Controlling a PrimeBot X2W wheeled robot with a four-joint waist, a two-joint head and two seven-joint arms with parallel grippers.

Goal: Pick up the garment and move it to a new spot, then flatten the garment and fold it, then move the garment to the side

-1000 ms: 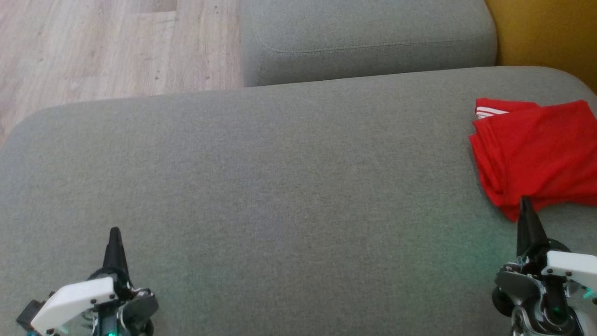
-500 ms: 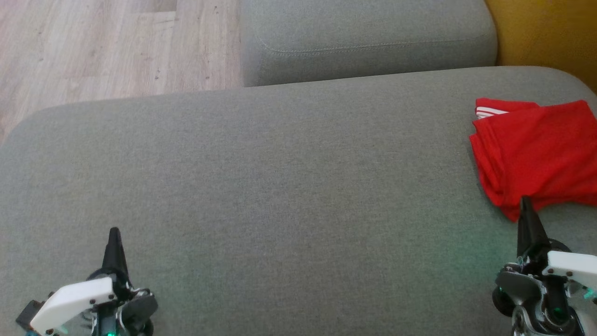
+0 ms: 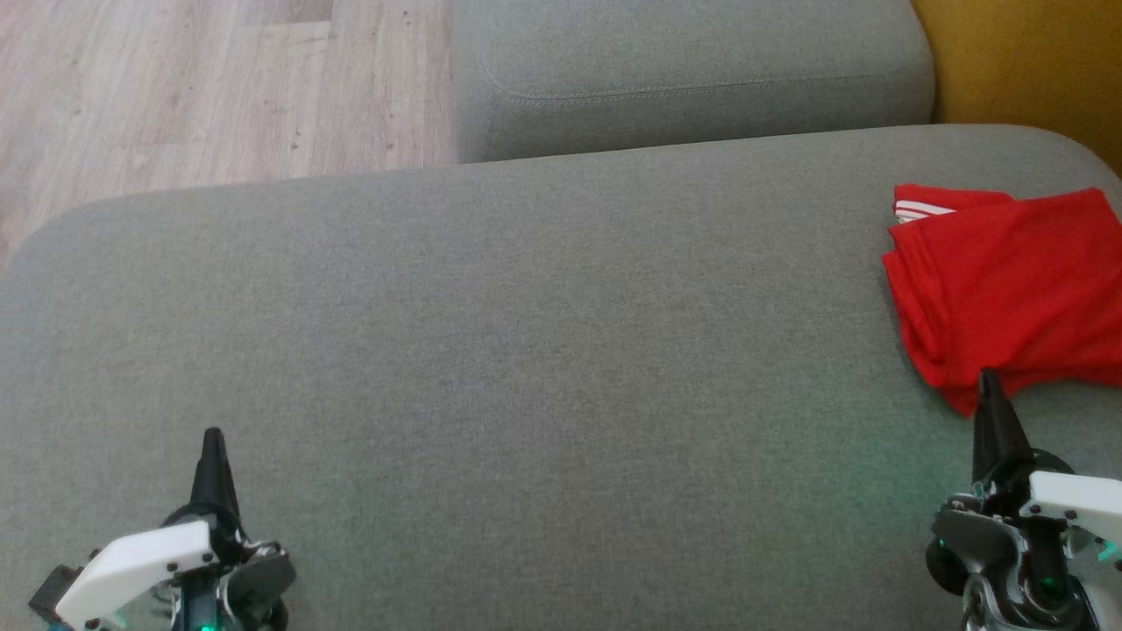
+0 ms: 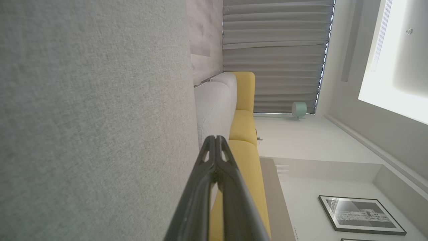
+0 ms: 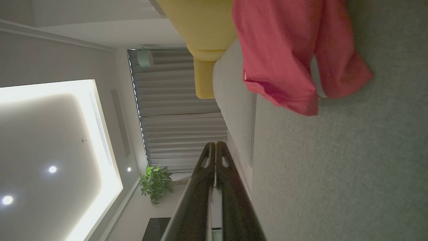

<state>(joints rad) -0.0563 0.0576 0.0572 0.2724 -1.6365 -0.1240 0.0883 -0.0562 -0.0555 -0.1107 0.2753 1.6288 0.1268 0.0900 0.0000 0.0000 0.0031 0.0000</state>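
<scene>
The garment point(image 3: 1008, 289) is red with white stripes and lies folded at the right side of the grey cushion point(image 3: 526, 368). In the right wrist view the garment point(image 5: 287, 50) sits at the top, ahead of the fingers. My right gripper point(image 3: 989, 381) is shut and empty, its tip just in front of the garment's near edge. In the right wrist view, the right gripper point(image 5: 215, 144) shows its fingers pressed together. My left gripper point(image 3: 212, 438) stands shut and empty over the cushion's lower left, far from the garment. Its fingers meet at the tip in the left wrist view point(image 4: 215, 139).
A second grey cushion point(image 3: 692, 79) lies beyond the first. A yellow seat point(image 3: 1026, 61) is at the top right, and wooden floor point(image 3: 193, 88) shows at the top left. The cushion's rounded left edge drops to the floor.
</scene>
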